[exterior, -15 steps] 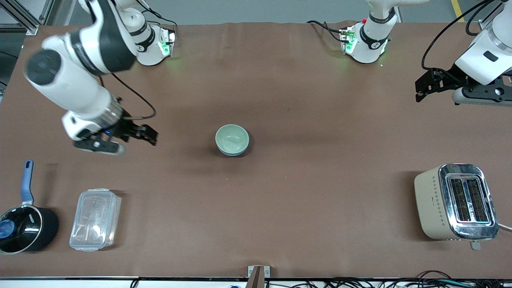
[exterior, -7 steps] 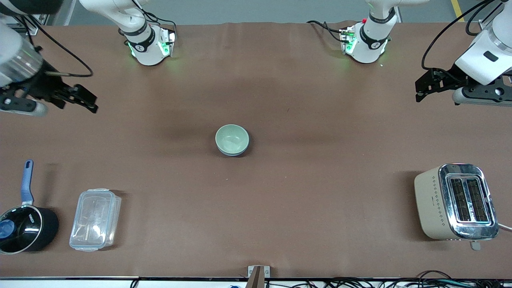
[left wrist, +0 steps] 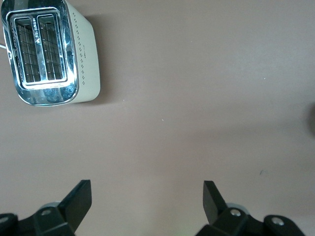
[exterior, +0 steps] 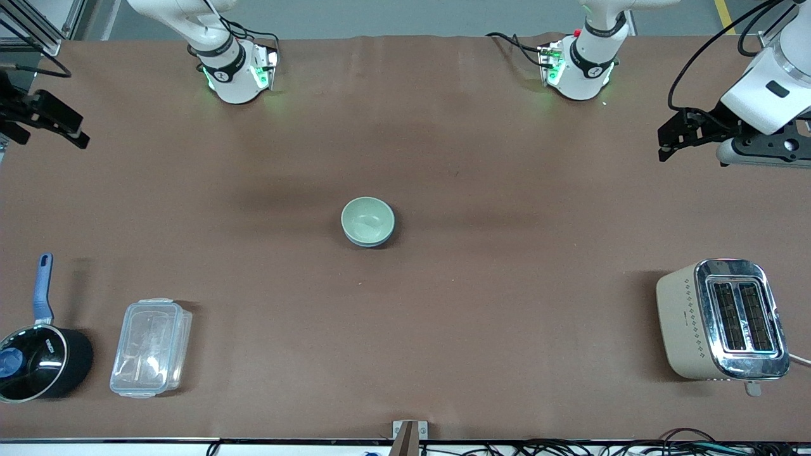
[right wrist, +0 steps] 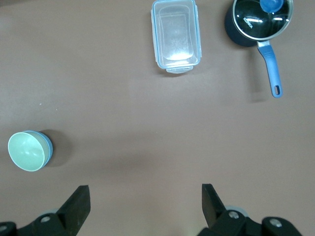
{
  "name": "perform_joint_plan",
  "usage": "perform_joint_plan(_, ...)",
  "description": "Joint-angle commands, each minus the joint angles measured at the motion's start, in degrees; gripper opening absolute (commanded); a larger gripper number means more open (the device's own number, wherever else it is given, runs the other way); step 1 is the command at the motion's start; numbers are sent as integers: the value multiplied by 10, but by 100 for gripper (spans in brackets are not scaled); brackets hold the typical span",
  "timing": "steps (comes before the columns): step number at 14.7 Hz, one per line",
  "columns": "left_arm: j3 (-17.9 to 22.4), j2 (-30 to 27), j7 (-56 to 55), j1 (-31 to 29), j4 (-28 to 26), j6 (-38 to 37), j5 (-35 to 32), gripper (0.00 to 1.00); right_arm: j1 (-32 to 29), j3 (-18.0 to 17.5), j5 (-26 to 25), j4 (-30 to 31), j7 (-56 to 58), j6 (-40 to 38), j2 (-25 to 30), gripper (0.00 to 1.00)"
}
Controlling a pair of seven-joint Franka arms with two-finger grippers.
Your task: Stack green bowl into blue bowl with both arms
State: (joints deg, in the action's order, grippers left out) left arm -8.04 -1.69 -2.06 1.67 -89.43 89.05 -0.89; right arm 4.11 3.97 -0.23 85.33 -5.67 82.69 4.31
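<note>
Robot lab test bench: 2 bolted arm bases on brown-covered table, aluminium framing, loose cables.

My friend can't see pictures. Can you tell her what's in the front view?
A green bowl sits inside a blue bowl mid-table. Both open claws hang at the table's ends: the right claw above the saucepan and clear box, the left claw above the toaster.

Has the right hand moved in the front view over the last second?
Yes. The right hand has pulled away from the green bowl, which sits nested in the blue bowl, out to the table edge at the right arm's end, fingers open.
</note>
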Motion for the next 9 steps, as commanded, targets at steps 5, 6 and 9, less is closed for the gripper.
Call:
perform_joint_plan(5,0,-8,22,-3,4,-8,2,100,-40,-27,-9,-10,7,-50,-15,100)
perform_joint_plan(6,0,-8,24,-3,4,-16,2,100,-48,-31,-9,-11,7,-46,-20,100)
perform_joint_plan(9,1,-8,40,-4,5,-26,4,100,-49,-31,-6,-10,7,-39,-24,100)
